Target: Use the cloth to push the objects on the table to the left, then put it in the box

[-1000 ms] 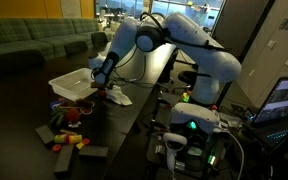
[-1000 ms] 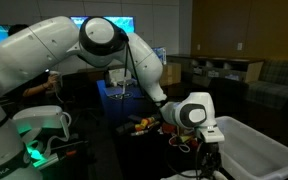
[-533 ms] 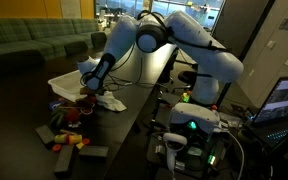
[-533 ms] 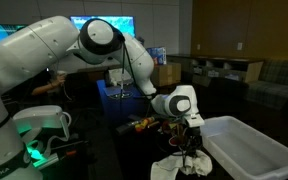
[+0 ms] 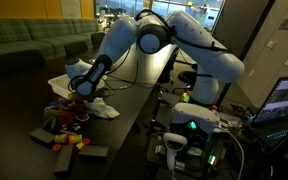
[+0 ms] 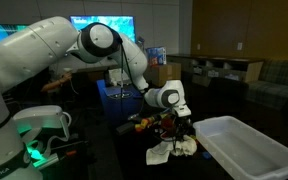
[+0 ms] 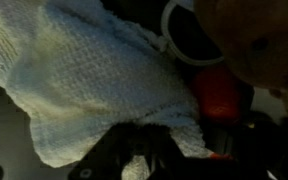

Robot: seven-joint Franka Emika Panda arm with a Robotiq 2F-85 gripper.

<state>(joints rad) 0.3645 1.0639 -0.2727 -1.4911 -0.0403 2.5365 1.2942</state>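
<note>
My gripper [image 5: 81, 92] is low over the dark table [image 5: 134, 108] and shut on the white cloth [image 5: 103, 106], which trails flat behind it. Both exterior views show the cloth [image 6: 172, 150] spread under the gripper [image 6: 176, 130]. The objects [image 5: 66, 124], small red, yellow and orange toys, lie right against the gripper's front; several more [image 6: 144, 123] show beyond it. In the wrist view the cloth [image 7: 89, 80] fills the left, a red toy [image 7: 220, 96] sits at the right, and the dark fingers [image 7: 109, 160] pinch fabric. The translucent box [image 6: 249, 148] stands beside the cloth, also visible behind the arm [image 5: 60, 83].
A stand with green lights [image 5: 190, 124] and cables sits at the table's near side. A lit laptop screen [image 5: 286, 98] is at the far right. A green sofa [image 5: 34, 45] lies beyond the table. A green-lit unit [image 6: 42, 124] stands under the arm's base.
The gripper has moved level from beside the box and swept along the table toward the toys, dragging the cloth with it. The toys now bunch against the gripper.
</note>
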